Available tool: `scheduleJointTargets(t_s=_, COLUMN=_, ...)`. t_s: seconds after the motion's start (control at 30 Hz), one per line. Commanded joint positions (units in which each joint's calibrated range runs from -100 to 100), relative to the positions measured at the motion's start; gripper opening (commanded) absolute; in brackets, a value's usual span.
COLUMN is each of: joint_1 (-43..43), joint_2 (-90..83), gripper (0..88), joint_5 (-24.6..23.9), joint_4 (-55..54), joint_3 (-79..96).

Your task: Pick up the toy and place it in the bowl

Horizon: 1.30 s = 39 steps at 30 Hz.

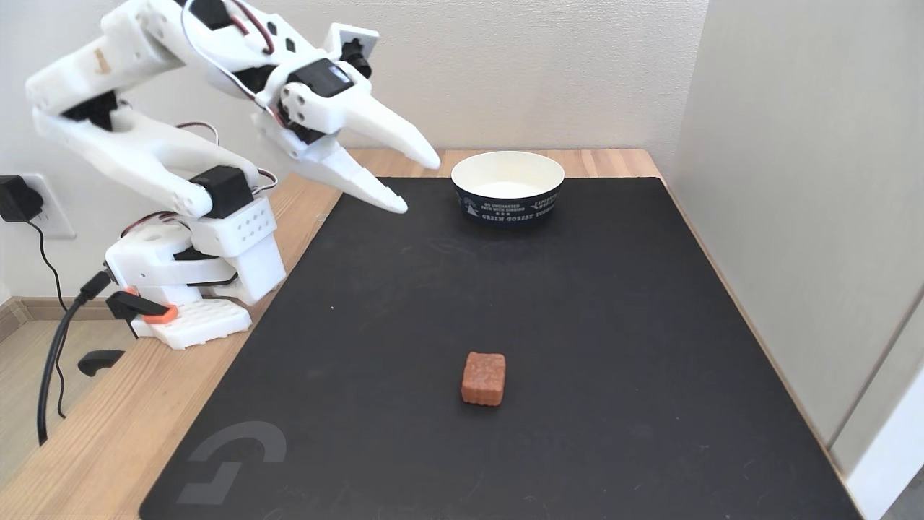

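The toy (pixel 483 378), a small reddish-brown block with a textured top, lies on the black mat (pixel 613 325) toward the near middle. The bowl (pixel 507 187), white inside and navy outside with white print, stands at the mat's far edge. My white gripper (pixel 419 184) hangs in the air at the upper left, open, its two fingers spread and pointing right and down toward the mat's far left corner. Nothing is between the fingers. It is just left of the bowl and far from the toy.
The arm's white base (pixel 195 289) is clamped to the wooden table (pixel 108 433) left of the mat. Cables and a wall plug (pixel 18 198) hang at the far left. A pale wall panel (pixel 794 217) runs along the mat's right side.
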Motion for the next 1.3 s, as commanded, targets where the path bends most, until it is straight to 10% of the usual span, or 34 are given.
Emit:
scheduleJointTargets(t_s=0.0, joint_1=2.34, joint_2=23.06, gripper=23.2, joint_5=0.54, joint_4=3.77, joint_3=-14.56)
scheduleJointTargets(t_s=0.63, joint_1=4.85, joint_2=67.66, gripper=23.8, joint_5=13.69, joint_4=24.68, joint_3=-64.13)
scheduleJointTargets(t_s=1.27, joint_1=5.93, joint_2=80.58, gripper=23.8, joint_5=19.07, joint_4=20.20, joint_3=-66.20)
